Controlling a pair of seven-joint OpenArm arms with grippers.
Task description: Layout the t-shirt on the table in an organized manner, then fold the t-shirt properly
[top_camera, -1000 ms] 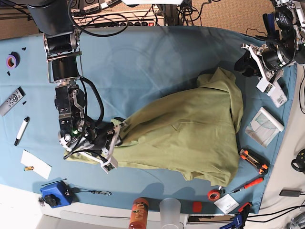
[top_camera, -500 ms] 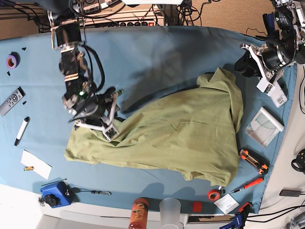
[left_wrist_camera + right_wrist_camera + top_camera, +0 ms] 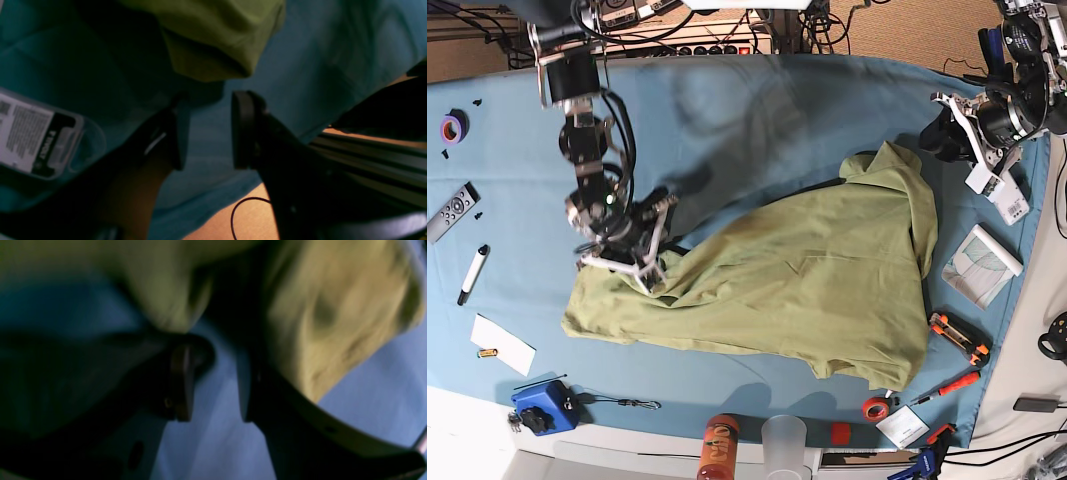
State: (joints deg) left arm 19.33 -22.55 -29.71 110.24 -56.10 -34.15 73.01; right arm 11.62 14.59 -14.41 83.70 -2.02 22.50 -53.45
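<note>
The olive-green t-shirt lies partly spread on the teal table, with its left hem flat and its far right part bunched. My right gripper hovers over the shirt's left upper edge. The right wrist view shows this gripper open, with only blue cloth between its fingers and the shirt just beyond. My left gripper stands near the table's right far corner. It is open and holds nothing, and a corner of the shirt lies just ahead of it.
A remote, a marker, purple tape and a white card lie along the left edge. A blue box, bottle and cup stand at the front. Tools and a booklet lie at the right.
My right gripper moved down and toward the far side. The shirt's left hem still lies flat on the table. The left arm has not moved.
</note>
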